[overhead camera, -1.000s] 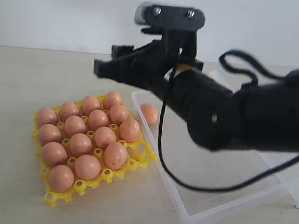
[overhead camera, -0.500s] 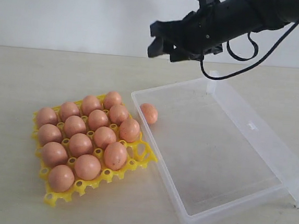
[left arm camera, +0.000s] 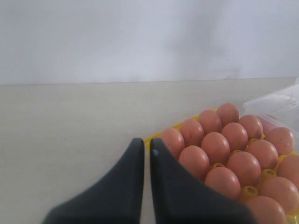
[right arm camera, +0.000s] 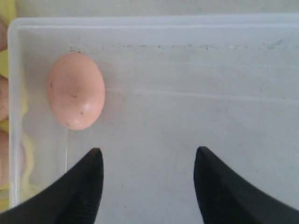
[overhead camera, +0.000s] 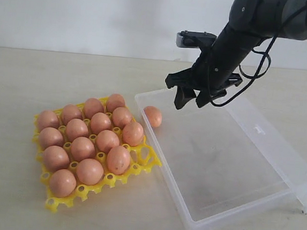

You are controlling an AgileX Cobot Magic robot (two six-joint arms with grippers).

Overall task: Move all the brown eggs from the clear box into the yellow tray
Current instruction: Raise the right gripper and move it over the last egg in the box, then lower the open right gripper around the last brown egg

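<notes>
Right claw [overhead camera: 189, 104] — wide, above clear box [overhead camera: 221, 172]

text: reading none legibly in any view | marks: showing only a pale scrap of lettering on the right arm [overhead camera: 291, 14], being cut off by the picture's edge, too partial to read

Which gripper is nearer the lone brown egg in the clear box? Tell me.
Right. The right gripper hovers open over the clear box close beside the brown egg; the left gripper sits shut past the yellow tray, which lies between them.
</notes>
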